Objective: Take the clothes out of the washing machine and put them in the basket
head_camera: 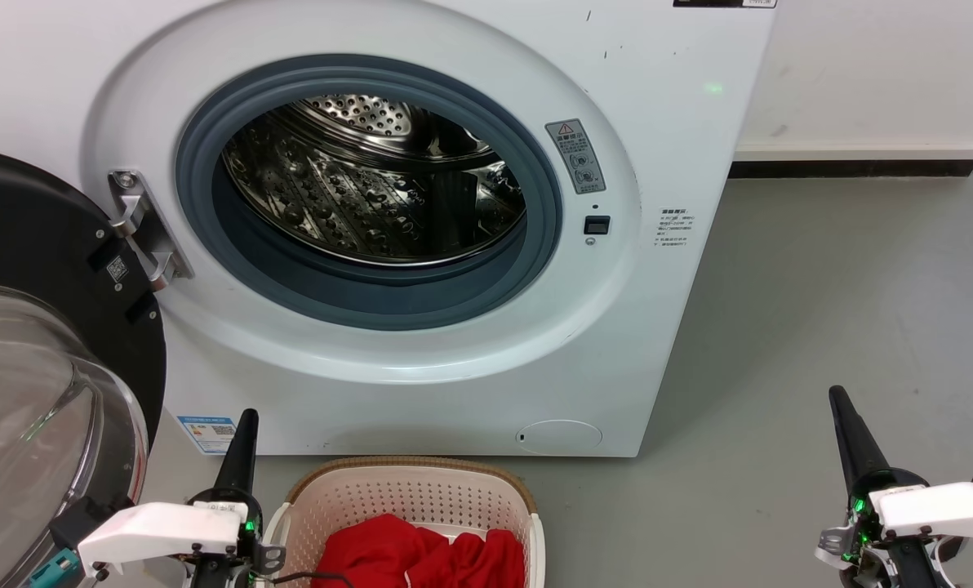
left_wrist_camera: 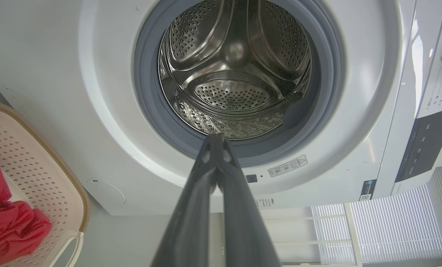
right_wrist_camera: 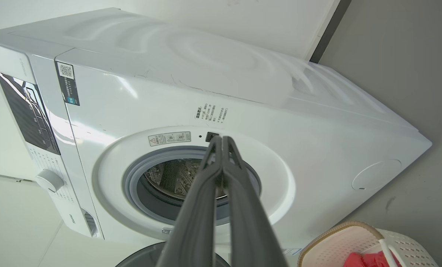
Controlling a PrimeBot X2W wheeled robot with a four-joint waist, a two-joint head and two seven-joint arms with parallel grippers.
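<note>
The white washing machine (head_camera: 666, 122) stands with its black-rimmed glass door (head_camera: 37, 384) swung open to the left. Its steel drum (head_camera: 372, 180) holds nothing I can see, and the left wrist view of the drum (left_wrist_camera: 236, 74) shows bare metal too. Red clothes (head_camera: 421, 555) lie in the cream basket (head_camera: 409, 490) on the floor before the machine. My left gripper (head_camera: 247, 416) is shut, just left of the basket. Far to the right over the floor, my right gripper (head_camera: 837, 396) is shut as well. In both wrist views the fingers meet at the tips, left gripper (left_wrist_camera: 217, 138) and right gripper (right_wrist_camera: 221, 139).
Grey floor (head_camera: 821, 327) stretches to the right of the machine, bounded by a white wall with a dark skirting (head_camera: 854, 167). The open door (head_camera: 37, 384) bulges out at the left, close to my left arm.
</note>
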